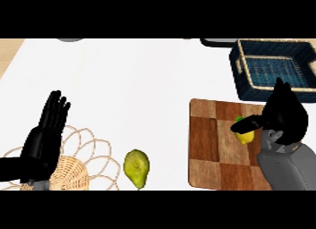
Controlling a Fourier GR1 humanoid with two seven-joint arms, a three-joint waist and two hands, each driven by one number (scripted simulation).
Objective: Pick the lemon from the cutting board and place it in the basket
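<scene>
Fingers: right hand is open, with its thumb over the lemon; left hand rests open at 8 o'clock.
Lemon: on the cutting board, not lifted.
Left: grasp, lift, carry to the basket at 1 o'clock.

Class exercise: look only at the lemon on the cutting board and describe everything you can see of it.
The lemon is small, bright yellow and oval, with a hint of green at its upper end. It lies on the wooden cutting board, on the checkered part toward the board's right side. The right robot hand is over it: a black thumb crosses its upper left, and the palm and fingers are to its right, so only part of the fruit shows. It is outside the dark blue basket, which sits farther back.
</scene>
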